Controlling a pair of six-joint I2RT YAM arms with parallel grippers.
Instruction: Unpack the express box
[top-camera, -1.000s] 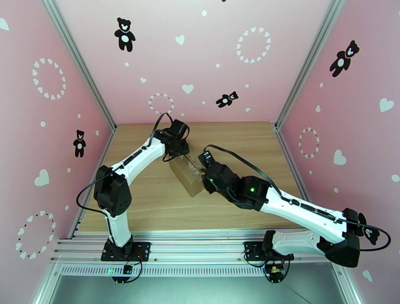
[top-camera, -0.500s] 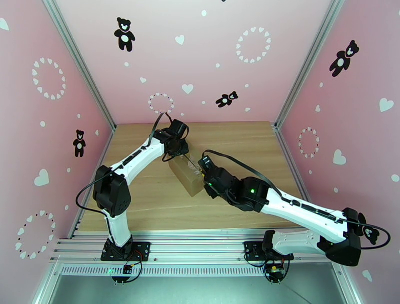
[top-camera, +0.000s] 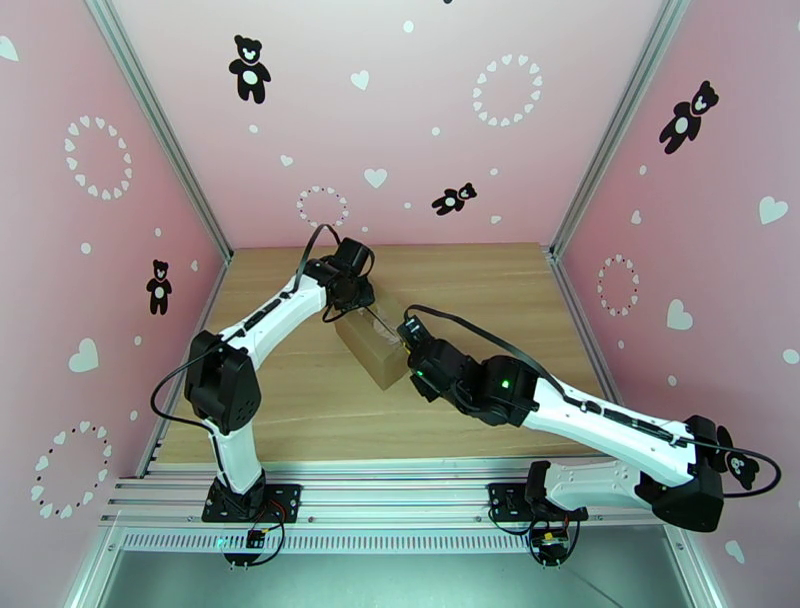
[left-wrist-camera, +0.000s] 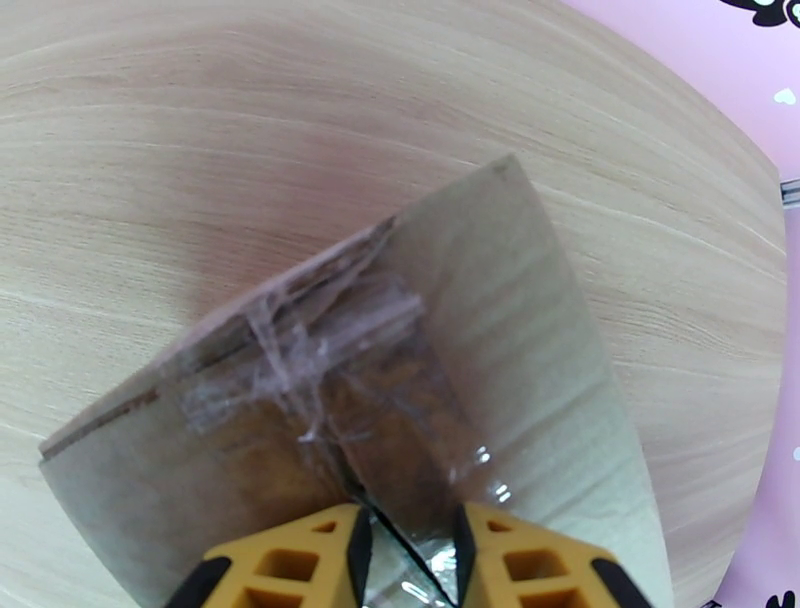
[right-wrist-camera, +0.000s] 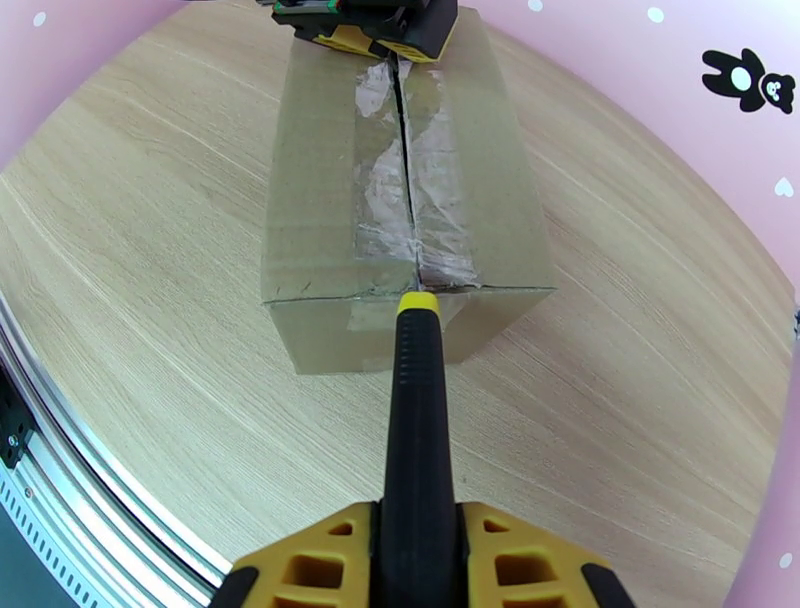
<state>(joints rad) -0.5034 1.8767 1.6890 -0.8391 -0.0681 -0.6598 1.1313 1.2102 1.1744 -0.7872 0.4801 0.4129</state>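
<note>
Cardboard box (right-wrist-camera: 310, 200) lies on the surface (right-wrist-camera: 150, 250); right end effector (right-wrist-camera: 420, 515) grips a knife (right-wrist-camera: 417, 400), tip touching the box's near seam end; left end effector (left-wrist-camera: 410, 545), narrowly parted, rests on its far end.

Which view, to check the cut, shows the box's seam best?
Right wrist: the express box shows most of its seam, tape slit, utility knife at the near edge. Left wrist: the far end, close up. Top external: the seam looks tiny.

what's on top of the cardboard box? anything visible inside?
On the brown cardboard box: clear shiny tape along the seam, left yellow fingers at its far end, black-and-yellow knife tip at the near edge. Flaps closed; contents hidden.
</note>
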